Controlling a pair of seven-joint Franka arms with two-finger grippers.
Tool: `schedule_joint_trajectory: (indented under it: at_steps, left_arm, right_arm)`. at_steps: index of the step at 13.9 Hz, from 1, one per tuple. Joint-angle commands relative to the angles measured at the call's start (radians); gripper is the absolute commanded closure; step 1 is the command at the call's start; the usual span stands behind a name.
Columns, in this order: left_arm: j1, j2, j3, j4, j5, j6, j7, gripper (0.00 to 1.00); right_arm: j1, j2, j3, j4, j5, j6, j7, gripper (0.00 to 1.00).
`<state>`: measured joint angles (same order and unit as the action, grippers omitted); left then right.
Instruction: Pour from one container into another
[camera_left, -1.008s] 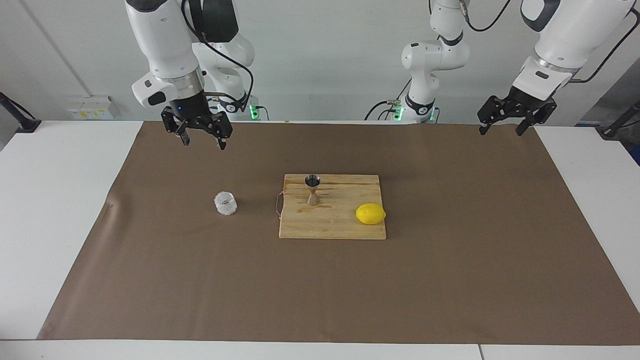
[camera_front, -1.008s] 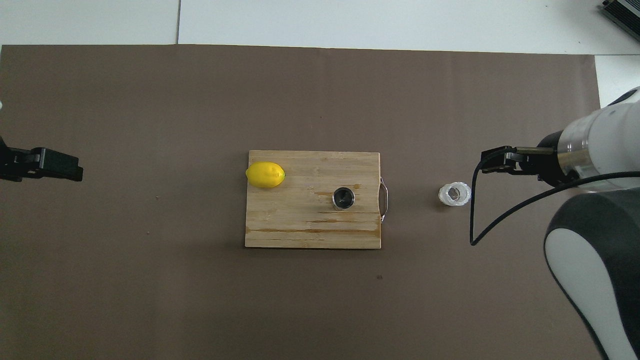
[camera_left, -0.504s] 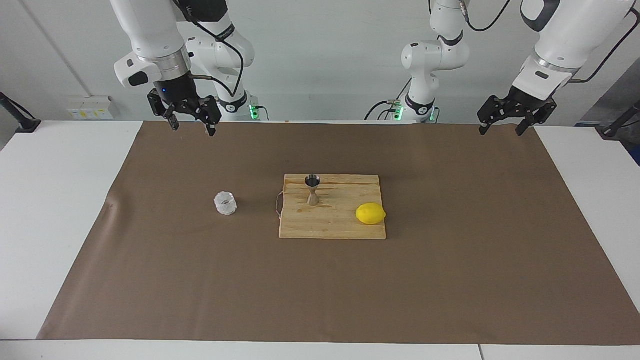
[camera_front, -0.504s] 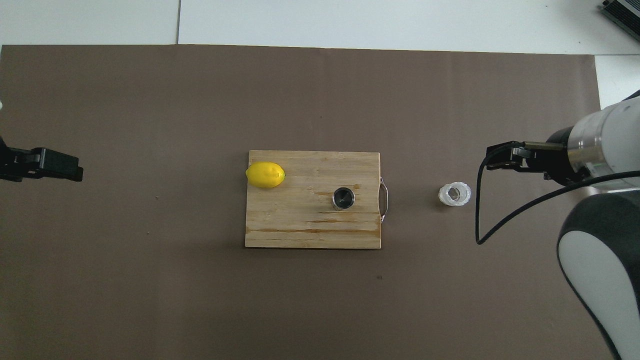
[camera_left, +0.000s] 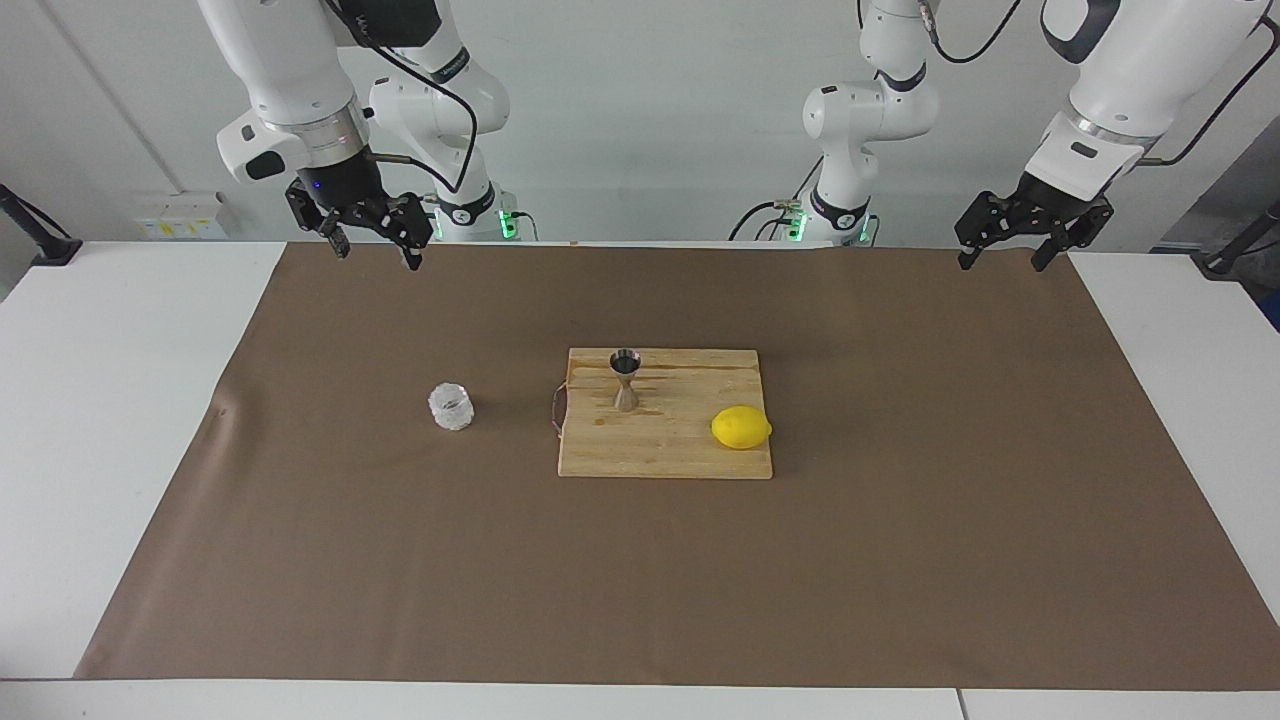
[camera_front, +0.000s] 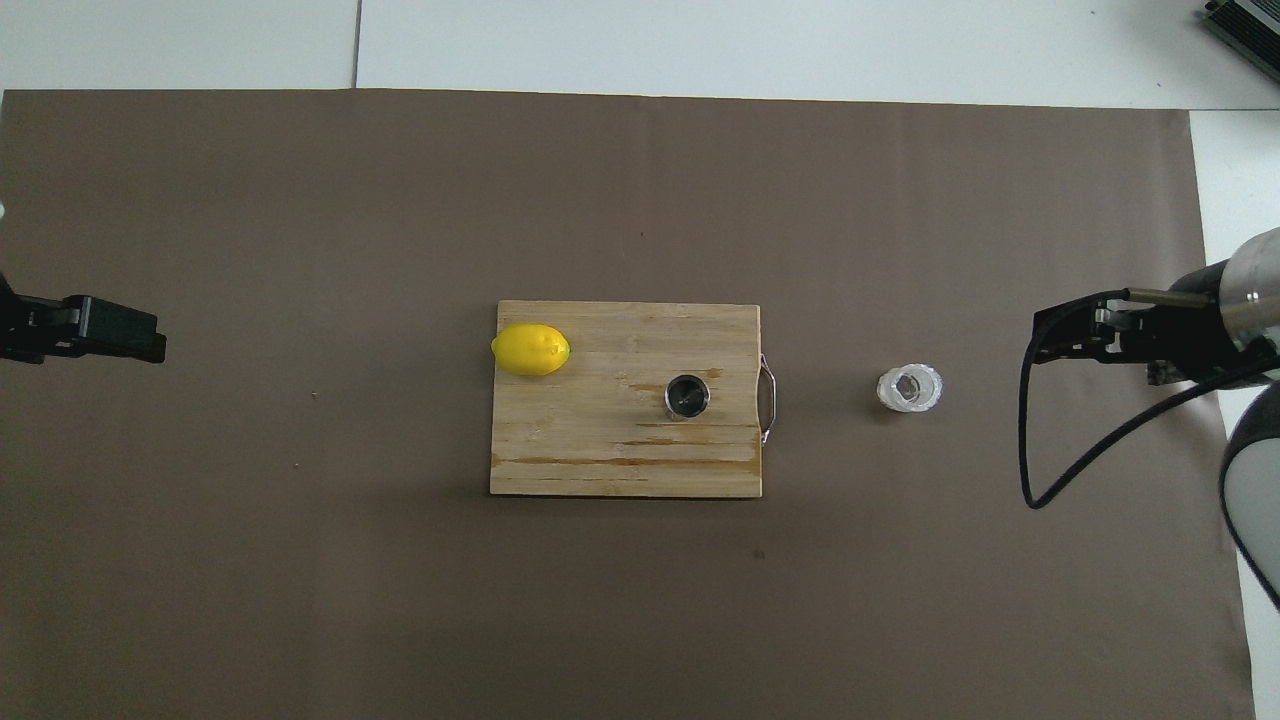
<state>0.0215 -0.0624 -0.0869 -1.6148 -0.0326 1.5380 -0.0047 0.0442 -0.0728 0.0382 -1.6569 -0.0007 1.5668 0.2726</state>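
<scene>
Glass cup (camera_left: 450, 406) upright on the brown mat beside the cutting board (camera_left: 690, 455), off its handle end toward the right arm's end of the table; jigger (camera_left: 626, 380) upright on that board, lemon (camera_left: 741, 428) near its other end. Right gripper (camera_left: 375, 240) raised well clear of the board, fingers spread, holding nothing. Left gripper (camera_left: 1008, 243) waiting likewise, open and empty. Nothing gripped; whether any pour is already done, impossible to tell.

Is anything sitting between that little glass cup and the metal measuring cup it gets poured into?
Nothing visible does. Only bare brown mat separates the glass cup from the cutting board where the jigger stands. The lemon lies toward the left arm's end, off that path.
</scene>
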Motion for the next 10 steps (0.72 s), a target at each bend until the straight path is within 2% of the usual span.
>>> schedule_joint_trajectory:
  at_steps: [1,10]
  left_arm:
    - [0.017,-0.016,-0.008,-0.01,-0.015,-0.01,0.011,0.0]
    - [0.017,-0.016,-0.008,-0.01,-0.015,-0.01,0.011,0.0]
  right_arm:
    - [0.02,-0.021,-0.034,-0.038,-0.016,-0.005,-0.038,0.0]
    - [0.019,-0.025,-0.024,-0.043,-0.016,-0.019,-0.039,0.0]
